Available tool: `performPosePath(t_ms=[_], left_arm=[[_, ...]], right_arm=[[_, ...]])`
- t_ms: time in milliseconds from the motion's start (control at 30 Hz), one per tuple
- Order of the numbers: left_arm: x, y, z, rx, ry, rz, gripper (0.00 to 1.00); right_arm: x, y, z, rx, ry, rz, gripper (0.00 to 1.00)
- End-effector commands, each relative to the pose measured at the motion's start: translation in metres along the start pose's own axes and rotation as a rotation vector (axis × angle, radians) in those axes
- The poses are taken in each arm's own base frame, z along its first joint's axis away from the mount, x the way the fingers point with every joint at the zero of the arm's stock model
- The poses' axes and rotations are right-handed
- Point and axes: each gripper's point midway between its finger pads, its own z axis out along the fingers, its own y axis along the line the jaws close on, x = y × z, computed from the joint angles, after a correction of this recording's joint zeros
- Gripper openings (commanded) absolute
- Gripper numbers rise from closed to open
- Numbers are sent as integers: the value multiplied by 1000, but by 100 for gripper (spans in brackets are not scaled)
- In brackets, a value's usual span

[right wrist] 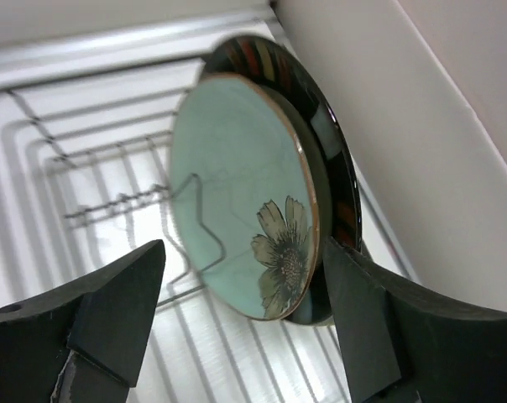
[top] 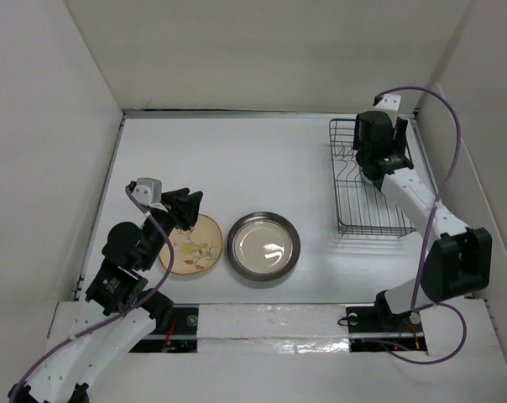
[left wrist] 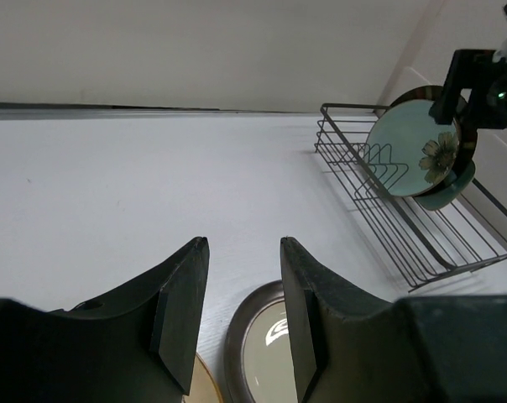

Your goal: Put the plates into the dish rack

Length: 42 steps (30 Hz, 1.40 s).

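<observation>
Working from the left, your left hand (top: 188,214) hangs high over the far edge of the tan plate (top: 199,250), which lies flat on the counter (top: 237,159) at the near left. Its jaws are apart with nothing between them. Just right of that plate, and not touching it, the silver plate (top: 263,246) also lies flat.

At the far right stands the rack (top: 367,232). Your right hand (right wrist: 245,260) is over its far end with jaws spread wide, one on each side of the teal plate (right wrist: 237,185). That plate stands on edge among the prongs with a dark-rimmed plate (right wrist: 333,159) close behind it. The jaws are closing on it, so I judge the placing step not yet finished.

After that come two plates, which puts you past halfway. Once the teal plate is seated and let go, lift the right hand straight up so it does not knock over the standing plates. Then close the left hand on the tan plate's rim. It lies flat, so one finger has to get under the lip. The rack is well away to the right, so you may need to pass the plate across.
</observation>
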Motion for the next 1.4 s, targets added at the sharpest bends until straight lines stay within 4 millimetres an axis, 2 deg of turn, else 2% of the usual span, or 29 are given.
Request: performPosePath(t_ms=[0,33,67,100,133,167,200,267,300,333,400,433,467,500,533,567,600,633,667,700,733,767,800,900,1133,1200,1233,1367], left_arm=[[-7,0,3,-3,-27,-5,36],[-6,2,3,-13,-27,-5,35],[-6,2,3,-17,-28,-5,34],[-5,4,4,-23,-24,-3,30],[-6,4,4,-25,-24,-3,28],[-6,4,4,-26,-24,-3,25],[-8,4,4,-28,-28,0,16],[-8,7,4,-46,-34,-1,6],[-9,9,4,-56,-37,-1,0],[-9,12,3,-73,-42,-2,0],[-14,14,1,-83,-59,-7,0],[-16,17,0,-97,-71,-7,0],[-18,18,-1,-102,-81,-7,0],[-18,20,-2,-111,-90,-6,0],[-19,23,-3,-129,-96,-8,0],[-19,24,-2,-135,-95,-8,0],[-18,25,-2,-139,-93,-7,0],[-19,25,-1,-145,-96,-9,0],[-19,26,-1,-149,-97,-6,0],[-17,28,1,-157,-91,-2,7],[-15,31,2,-174,-83,2,11],[-13,31,3,-176,-75,3,17],[-8,31,5,-174,-59,7,25],[-5,27,10,-155,-36,18,32],[2,34,16,-194,-8,40,33],[4,34,17,-195,1,42,33],[4,34,17,-193,2,44,33],[6,37,18,-209,6,49,33]], right_arm=[[-66,12,-54,-160,-175,202,80],[-69,23,-65,-223,-188,228,75],[-81,31,-83,-310,-231,266,54],[-70,72,-107,-513,-218,241,37],[-67,93,-123,-624,-209,261,1],[-63,114,-141,-731,-199,255,0],[-52,155,-176,-927,-179,223,0],[-32,195,-207,-1080,-124,213,0],[-5,227,-217,-1174,-48,164,0],[1,250,-239,-1265,-29,144,0],[19,283,-265,-1423,30,90,4],[47,308,-273,-1477,78,16,5],[36,319,-287,-1534,56,6,9],[41,329,-297,-1582,64,-14,11],[60,346,-299,-1612,102,-49,15],[51,357,-315,-1667,73,-80,24],[57,367,-320,-1694,88,-106,28],[63,376,-317,-1693,107,-123,32],[89,391,-316,-1702,154,-174,45],[85,399,-316,-1715,147,-172,50],[94,405,-319,-1725,164,-185,54],[114,413,-314,-1728,203,-204,59],[116,417,-315,-1747,210,-205,59],[138,425,-314,-1773,263,-226,60],[183,430,-317,-1778,374,-281,60],[194,430,-330,-1836,417,-283,60],[205,431,-328,-1836,452,-290,60],[216,433,-335,-1881,525,-271,57]])
